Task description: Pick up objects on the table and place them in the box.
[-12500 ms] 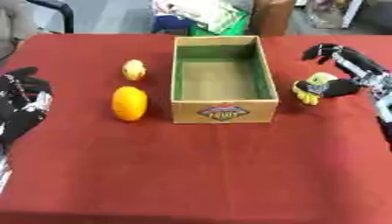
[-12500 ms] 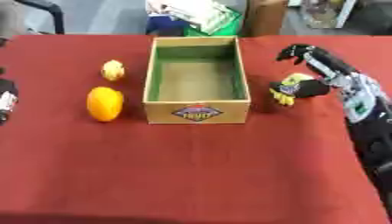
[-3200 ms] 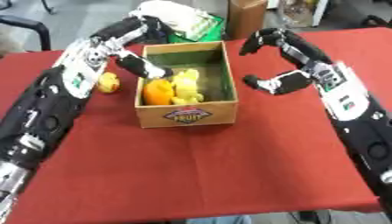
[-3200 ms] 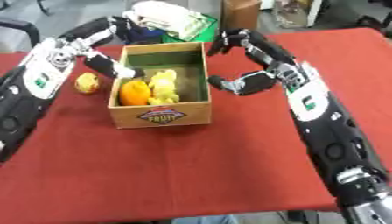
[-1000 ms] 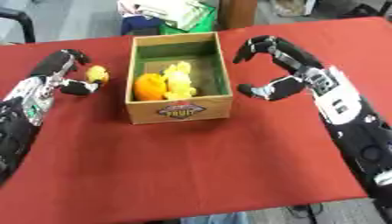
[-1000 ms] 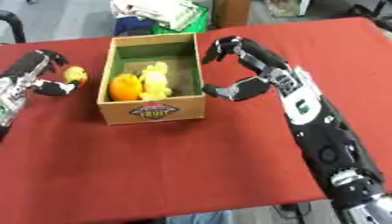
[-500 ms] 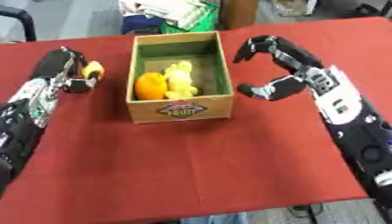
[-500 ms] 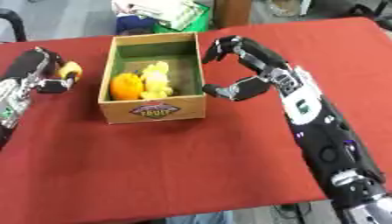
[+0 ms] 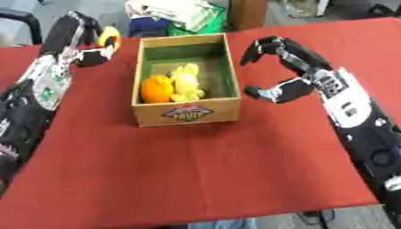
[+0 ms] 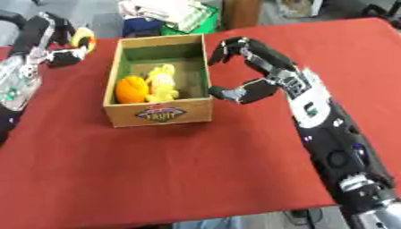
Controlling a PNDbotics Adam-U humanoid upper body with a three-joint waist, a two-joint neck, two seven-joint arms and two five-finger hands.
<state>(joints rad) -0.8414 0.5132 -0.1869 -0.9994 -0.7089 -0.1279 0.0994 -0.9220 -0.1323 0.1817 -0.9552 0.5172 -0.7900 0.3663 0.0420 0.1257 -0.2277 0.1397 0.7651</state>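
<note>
Holding a small yellow object (image 9: 110, 34) in curled fingers, the left hand (image 9: 87, 41) sits just left of the box (image 9: 186, 113), lifted off the red table (image 9: 203, 170). Looks light, rounded, probably smooth, so wrap around its middle. Right hand (image 9: 287, 71) hangs empty, half-curled, beside the box's right wall.

My right arm (image 9: 356, 107) is mostly black, with a silver-white shell over the forearm and wrist carrying small dark and green marks. Its right hand (image 9: 291, 87) is black with silvery segments along the fingers (image 9: 262, 44). My left arm (image 9: 35, 96) matches: black with a pale forearm panel, and the left hand (image 9: 78, 42) is black.
</note>
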